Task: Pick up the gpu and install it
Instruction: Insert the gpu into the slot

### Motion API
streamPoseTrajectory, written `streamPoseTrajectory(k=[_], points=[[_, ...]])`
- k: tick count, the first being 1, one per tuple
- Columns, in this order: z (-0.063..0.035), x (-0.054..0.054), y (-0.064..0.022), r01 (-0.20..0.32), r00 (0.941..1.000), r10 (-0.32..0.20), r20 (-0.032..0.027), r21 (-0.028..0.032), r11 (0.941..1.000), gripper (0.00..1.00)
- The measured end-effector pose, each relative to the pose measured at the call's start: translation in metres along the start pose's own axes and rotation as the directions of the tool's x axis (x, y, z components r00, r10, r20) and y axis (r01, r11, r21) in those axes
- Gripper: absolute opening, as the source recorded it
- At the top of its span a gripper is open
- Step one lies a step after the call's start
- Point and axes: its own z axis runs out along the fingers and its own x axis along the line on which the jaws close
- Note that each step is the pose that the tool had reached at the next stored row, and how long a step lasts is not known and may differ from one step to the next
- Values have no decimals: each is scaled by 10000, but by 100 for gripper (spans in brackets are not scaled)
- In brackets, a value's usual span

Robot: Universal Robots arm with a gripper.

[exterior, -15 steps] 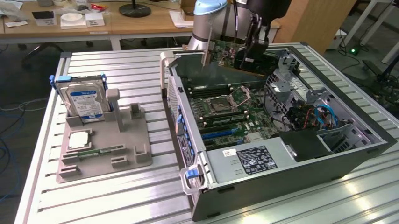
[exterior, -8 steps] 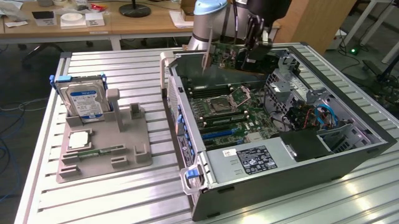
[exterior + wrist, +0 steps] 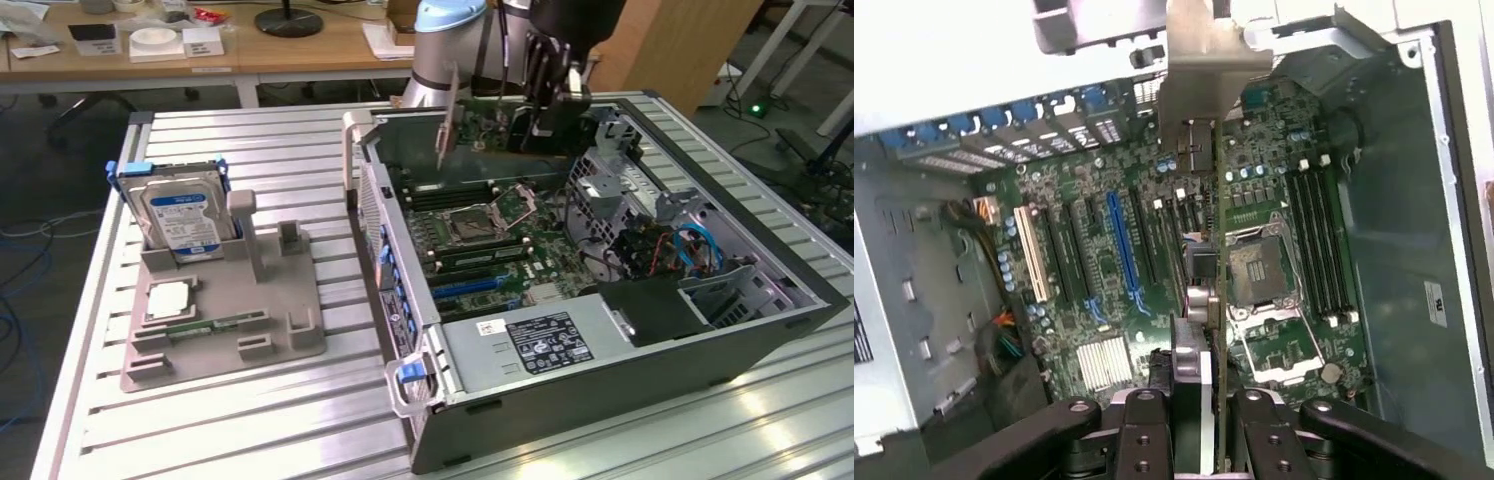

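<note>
The gpu [image 3: 487,125], a thin dark card with a silvery bracket [image 3: 447,125] at one end, hangs on edge above the open computer case [image 3: 747,330]. My gripper [image 3: 547,115] is shut on its upper edge. In the wrist view the gpu [image 3: 1206,300] runs edge-on away from my gripper [image 3: 1199,425], its bracket [image 3: 1199,80] at the far end, over the motherboard [image 3: 1094,300]. The card floats clear above the board, near the black slots beside the blue slot [image 3: 1122,245].
The CPU socket [image 3: 1259,270] and memory slots [image 3: 1319,240] lie beside the card's line. In the case are a power supply [image 3: 541,345] and a drive cage [image 3: 627,185]. A grey fixture [image 3: 267,345] at the exterior view's left holds a hard drive [image 3: 183,215] and a memory stick [image 3: 220,325].
</note>
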Motion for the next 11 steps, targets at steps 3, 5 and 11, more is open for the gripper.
streamPoseTrajectory(k=[3,5,11], points=[[5,5,-1,334,9994,-334,21,75,9994,28],[9,6,-2,749,9972,-749,37,122,9971,28],[16,12,-2,1584,9873,-1585,58,165,9872,28]])
